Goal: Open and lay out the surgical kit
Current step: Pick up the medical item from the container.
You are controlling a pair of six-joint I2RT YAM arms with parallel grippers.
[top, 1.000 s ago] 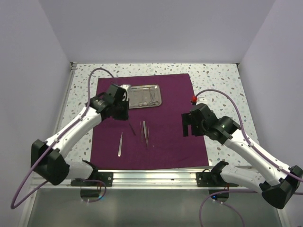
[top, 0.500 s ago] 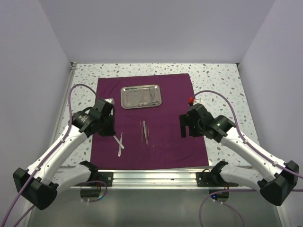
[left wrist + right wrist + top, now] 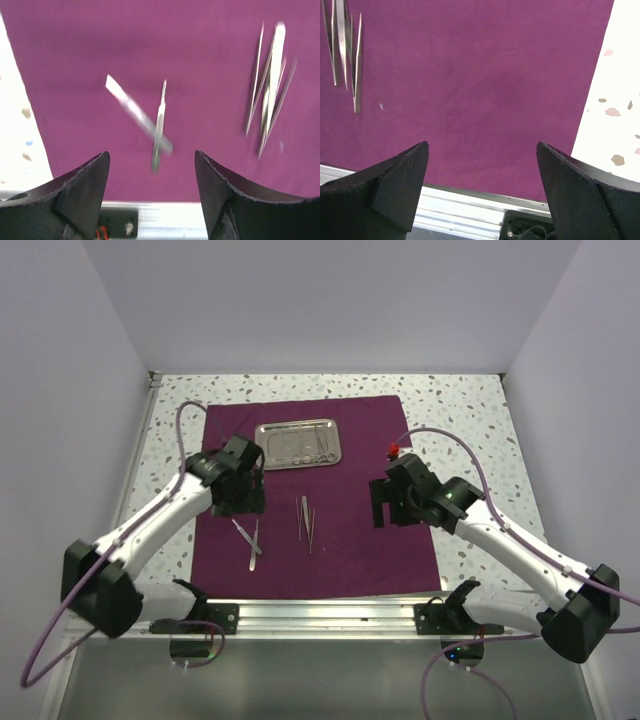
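**A:** Where is the kit to be found?

**B:** The maroon cloth wrap (image 3: 350, 540) is seen spread flat on the speckled table (image 3: 470, 410). The steel tray (image 3: 297, 444) is set on it toward 12 o'clock. Thin items can be made out in the tray's 3 o'clock half, but they are too small to be named.

**A:** And the loose instruments?

**B:** A cluster of thin tweezers (image 3: 305, 518) is laid near the middle of the cloth, with the points toward 6 o'clock in the overhead view. At 9 o'clock from that cluster, and apart from it, two silver pieces are found crossed over each other: a flat strip (image 3: 131, 107) and a slim tool (image 3: 159, 120). Both are blurred in the left wrist view, so their kind cannot be told.

**A:** How is the left gripper held?

**B:** The left gripper (image 3: 151, 159) is held above the crossed pair with its fingers spread wide. Nothing is gripped between them.

**A:** And the right one?

**B:** The right gripper (image 3: 482, 147) is likewise held with its fingers parted and nothing between them. It is positioned over bare cloth toward the 3 o'clock edge. From its wrist camera, the tweezers are seen at 10 o'clock and the table at 3 o'clock.
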